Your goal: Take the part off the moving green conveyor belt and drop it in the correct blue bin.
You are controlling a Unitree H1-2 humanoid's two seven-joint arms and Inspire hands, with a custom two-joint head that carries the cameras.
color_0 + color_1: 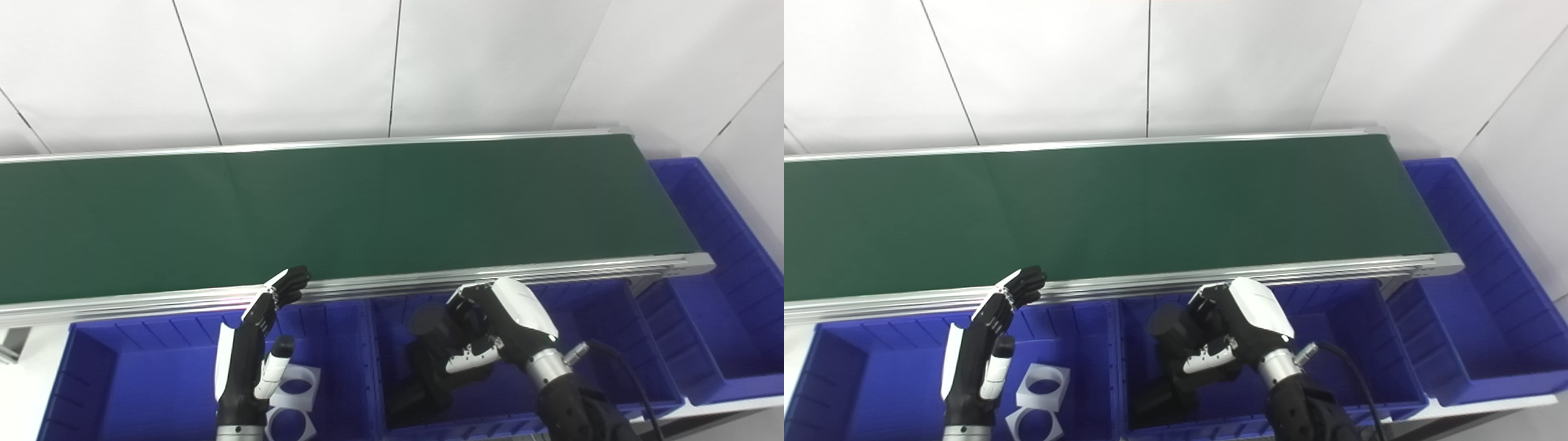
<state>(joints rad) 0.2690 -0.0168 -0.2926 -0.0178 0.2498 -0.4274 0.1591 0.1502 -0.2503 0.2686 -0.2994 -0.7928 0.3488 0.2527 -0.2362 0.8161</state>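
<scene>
Right hand (496,331) fingers (468,361) closed on black part (429,321), over middle blue bin (588,306)

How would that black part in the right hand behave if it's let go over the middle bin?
The black part looks rigid and chunky, so it would probably drop straight. Its rounded end might let it roll slightly. The middle bin walls should likely contain it.

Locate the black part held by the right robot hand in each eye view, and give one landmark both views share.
Left eye view: the black part sits low, right of centre, above the middle blue bin.
Right eye view: the black part sits low, about centre.
Shared landmark: the conveyor belt's end corner.
</scene>
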